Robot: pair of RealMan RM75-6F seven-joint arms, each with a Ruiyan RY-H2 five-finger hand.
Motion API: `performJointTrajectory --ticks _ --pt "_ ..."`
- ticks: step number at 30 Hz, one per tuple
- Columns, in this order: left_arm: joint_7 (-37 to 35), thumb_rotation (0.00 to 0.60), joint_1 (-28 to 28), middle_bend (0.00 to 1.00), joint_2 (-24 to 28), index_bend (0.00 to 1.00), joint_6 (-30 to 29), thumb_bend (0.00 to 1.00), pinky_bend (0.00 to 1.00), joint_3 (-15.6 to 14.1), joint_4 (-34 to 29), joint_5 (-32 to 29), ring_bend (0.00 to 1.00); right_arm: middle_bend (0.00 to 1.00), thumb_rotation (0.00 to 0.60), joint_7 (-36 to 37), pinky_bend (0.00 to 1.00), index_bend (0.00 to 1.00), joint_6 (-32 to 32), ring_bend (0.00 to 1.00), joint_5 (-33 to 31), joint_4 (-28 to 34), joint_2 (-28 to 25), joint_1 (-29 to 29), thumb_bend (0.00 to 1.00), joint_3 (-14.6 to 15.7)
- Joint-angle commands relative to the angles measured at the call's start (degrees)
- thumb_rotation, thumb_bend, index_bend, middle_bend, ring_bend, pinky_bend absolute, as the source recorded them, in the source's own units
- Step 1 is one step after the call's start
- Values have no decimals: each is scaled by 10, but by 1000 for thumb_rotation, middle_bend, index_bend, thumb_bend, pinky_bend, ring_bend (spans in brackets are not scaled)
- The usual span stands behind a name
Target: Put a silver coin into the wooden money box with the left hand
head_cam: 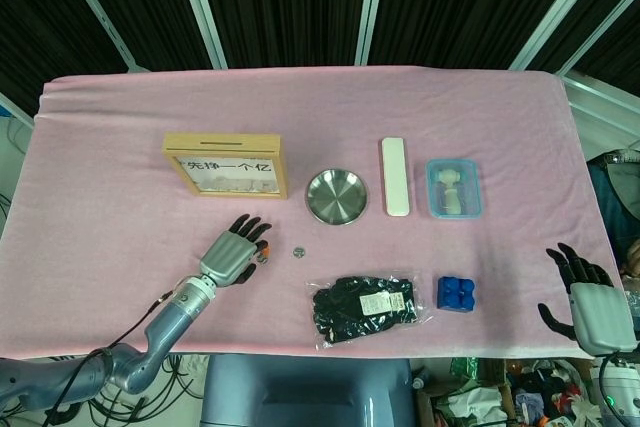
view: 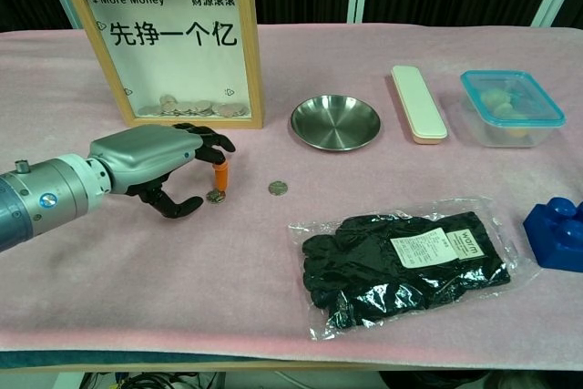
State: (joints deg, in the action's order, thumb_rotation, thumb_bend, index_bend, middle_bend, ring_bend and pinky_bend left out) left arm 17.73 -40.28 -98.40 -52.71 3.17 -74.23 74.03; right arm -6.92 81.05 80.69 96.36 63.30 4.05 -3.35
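The wooden money box (head_cam: 226,164) (view: 168,43) stands upright at the back left, with coins behind its window and a slot in its top edge. Two silver coins lie on the pink cloth. One coin (view: 215,196) lies right at my left hand's fingertips, the other coin (head_cam: 298,252) (view: 278,188) a little to its right. My left hand (head_cam: 232,257) (view: 164,166) arches over the nearer coin. An orange-tipped finger touches down beside that coin and the thumb sits low on its other side, while the coin stays flat on the cloth. My right hand (head_cam: 590,302) hangs open over the table's front right corner.
A steel dish (head_cam: 336,196) (view: 335,121) sits right of the box. Beyond it lie a white case (head_cam: 395,176) and a blue-lidded container (head_cam: 453,188). Bagged black gloves (head_cam: 365,307) (view: 405,257) and a blue block (head_cam: 456,293) lie near the front edge.
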Motion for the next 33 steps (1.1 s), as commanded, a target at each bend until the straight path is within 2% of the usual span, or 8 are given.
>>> performJointTrajectory --ticks 1,33 --pt "0 600 1 103 0 408 -1 462 0 0 1 0 0 63 600 0 183 139 0 166 0 0 0 0 226 0" --pt "37 600 -4 102 1 412 25 462 0 0 -6 -27 0 63 600 1 183 139 -1 166 0 0 -1 1 226 0"
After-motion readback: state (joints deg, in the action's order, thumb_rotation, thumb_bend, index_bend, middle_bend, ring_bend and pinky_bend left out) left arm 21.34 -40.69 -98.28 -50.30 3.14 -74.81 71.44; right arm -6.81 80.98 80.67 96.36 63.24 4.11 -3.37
